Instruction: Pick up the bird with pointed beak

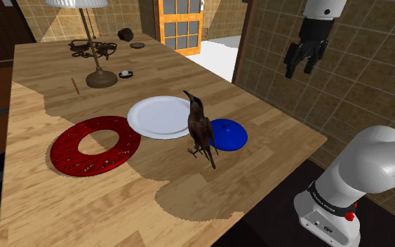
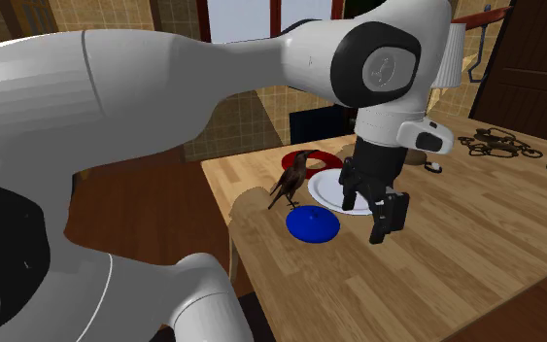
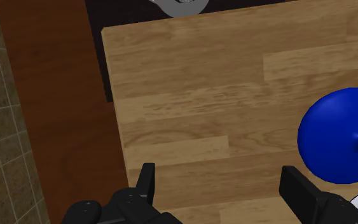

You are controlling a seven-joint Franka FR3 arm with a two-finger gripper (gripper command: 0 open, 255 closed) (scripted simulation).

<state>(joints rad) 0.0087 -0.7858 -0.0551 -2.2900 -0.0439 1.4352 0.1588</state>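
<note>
And there we had it: the bird [image 1: 201,130], dark brown with a long pointed beak, stood upright on the desk [image 1: 83,203], right where the white plate [image 1: 157,116] and the blue plate [image 1: 232,135] came together. We saw its feet on the wood just beside the blue plate, tail slanting down behind, beak lifted over the white plate's rim. Both plates lay flat, and the bird stood in neither of them. A red ring-shaped dish [image 1: 66,151] lay flat just beside the white plate, on the shoulder view's left.

Up above, we found the jaws hanging high over the desk's near corner, well apart from the bird. They were spread wide and gripped nothing: in the wrist view we looked between them at plain wood, with the blue plate [image 3: 343,137] off to one side.

At the far end of the desk we picked out a lamp [image 1: 99,70] with a dark tangle of metal [image 1: 94,49] beside it.
</note>
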